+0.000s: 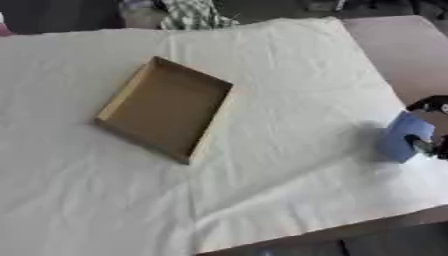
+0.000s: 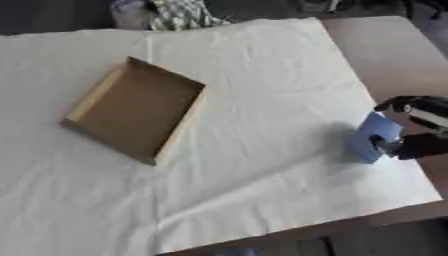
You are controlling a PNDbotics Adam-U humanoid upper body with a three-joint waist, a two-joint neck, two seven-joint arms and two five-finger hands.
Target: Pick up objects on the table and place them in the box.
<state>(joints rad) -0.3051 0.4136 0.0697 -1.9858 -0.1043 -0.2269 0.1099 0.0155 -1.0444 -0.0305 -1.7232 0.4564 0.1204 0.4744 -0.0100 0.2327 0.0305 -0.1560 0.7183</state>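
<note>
One hand at work, one blue block at the table's right edge.

Right hand [image 2: 418, 131] enters at 3 o'clock, its fingers and thumb open around the blue block [image 2: 376, 136], which stands tilted on the white cloth [image 2: 262, 125]. Cardboard box [image 1: 166, 107] lies open and askew at about 10 o'clock from centre, well apart from the block, nothing visible inside it. Bare brown table [image 2: 376, 45] shows at 2 o'clock beyond the cloth. Left hand does not show.
</note>
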